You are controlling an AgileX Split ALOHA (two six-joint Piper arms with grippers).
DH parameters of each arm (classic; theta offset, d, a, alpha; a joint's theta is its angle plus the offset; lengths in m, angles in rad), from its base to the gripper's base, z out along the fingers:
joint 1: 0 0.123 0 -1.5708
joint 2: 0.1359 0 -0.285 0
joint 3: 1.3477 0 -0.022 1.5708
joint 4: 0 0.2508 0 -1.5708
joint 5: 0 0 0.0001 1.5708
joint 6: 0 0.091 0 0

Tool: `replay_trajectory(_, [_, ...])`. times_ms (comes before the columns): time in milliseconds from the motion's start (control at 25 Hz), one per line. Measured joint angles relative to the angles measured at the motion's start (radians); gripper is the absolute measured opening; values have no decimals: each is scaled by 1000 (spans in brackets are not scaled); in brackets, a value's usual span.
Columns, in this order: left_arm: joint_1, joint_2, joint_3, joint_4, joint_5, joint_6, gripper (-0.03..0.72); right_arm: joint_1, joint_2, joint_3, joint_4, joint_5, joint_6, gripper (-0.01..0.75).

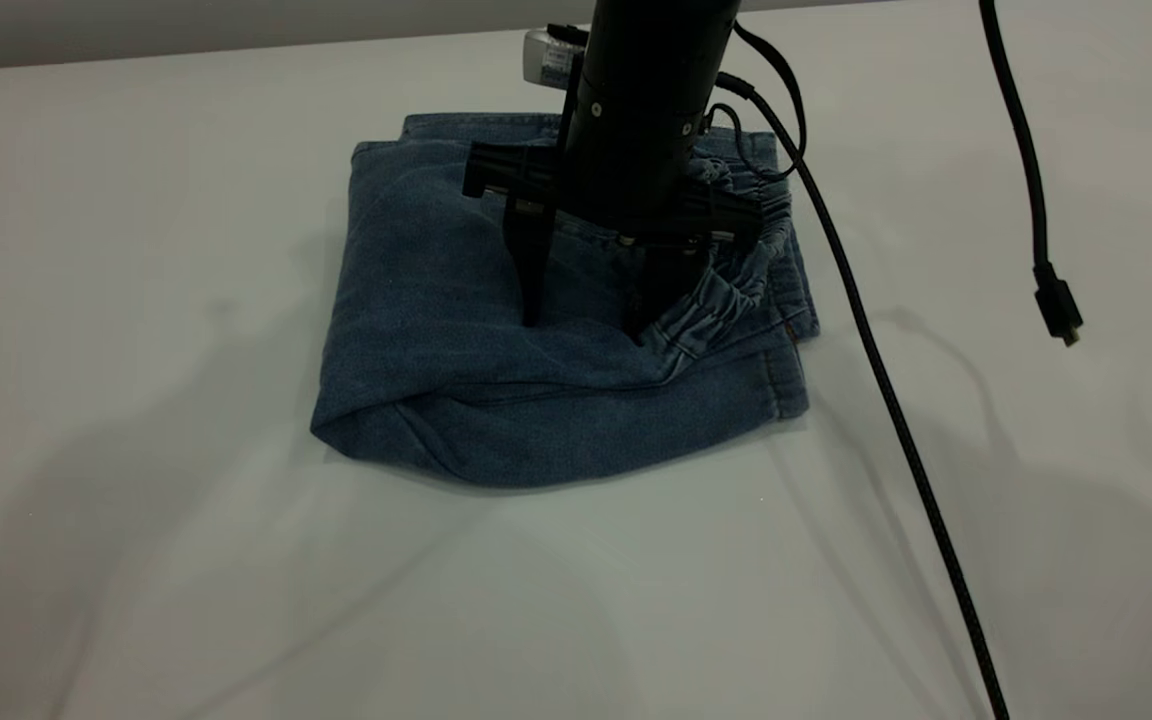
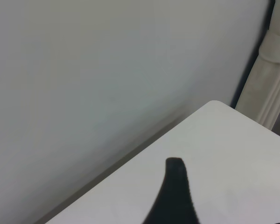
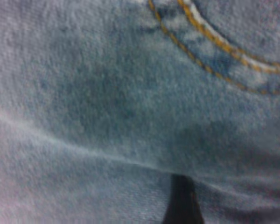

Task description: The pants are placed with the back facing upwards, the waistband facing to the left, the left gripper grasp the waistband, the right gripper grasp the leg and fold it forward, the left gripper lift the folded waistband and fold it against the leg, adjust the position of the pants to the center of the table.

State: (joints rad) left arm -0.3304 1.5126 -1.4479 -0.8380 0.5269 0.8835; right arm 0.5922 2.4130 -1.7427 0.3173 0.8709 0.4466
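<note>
The pants (image 1: 436, 330) lie folded into a compact blue denim bundle on the white table (image 1: 136, 560). Their gathered waistband (image 1: 736, 285) lies on top at the bundle's right side. My right gripper (image 1: 586, 328) stands open, both fingertips pressed down into the denim just left of the waistband. In the right wrist view, denim with orange stitching (image 3: 210, 42) fills the frame and one black finger (image 3: 182, 203) shows. My left gripper (image 2: 231, 205) is away from the pants, open over bare table (image 2: 233, 140), nothing between its fingers. It is out of the exterior view.
A braided cable (image 1: 886, 400) runs from the right arm down across the table's right side. A loose cable with a plug (image 1: 1058, 312) hangs at the far right. The left wrist view shows a table corner (image 2: 217, 103) against a wall.
</note>
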Motion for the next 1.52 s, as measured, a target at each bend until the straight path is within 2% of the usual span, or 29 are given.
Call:
replay_trajectory(240, [0,0,0,1,0,0,540,0,-105,0,-132,61,31,426])
replay_trajectory(400, [0,-27,-1,2,30,0,540,-1,-215,-1,-252,148,-63,426])
replay_trajectory(640, [0,-93,-1,91,181,-44,540,-1,-453,-1,-380,339,-281,426])
replay_trajectory(920, [0,-198,-1,246,380,-241,540,-1,-752,16,-323,354,-370,426])
replay_trajectory(1240, [0,-337,21,435,667,-506,540,-1,-1121,219,-293,355,-447,426])
replay_trajectory(1520, [-1,-497,207,467,693,-705,540,-1,-1454,517,-309,343,-464,426])
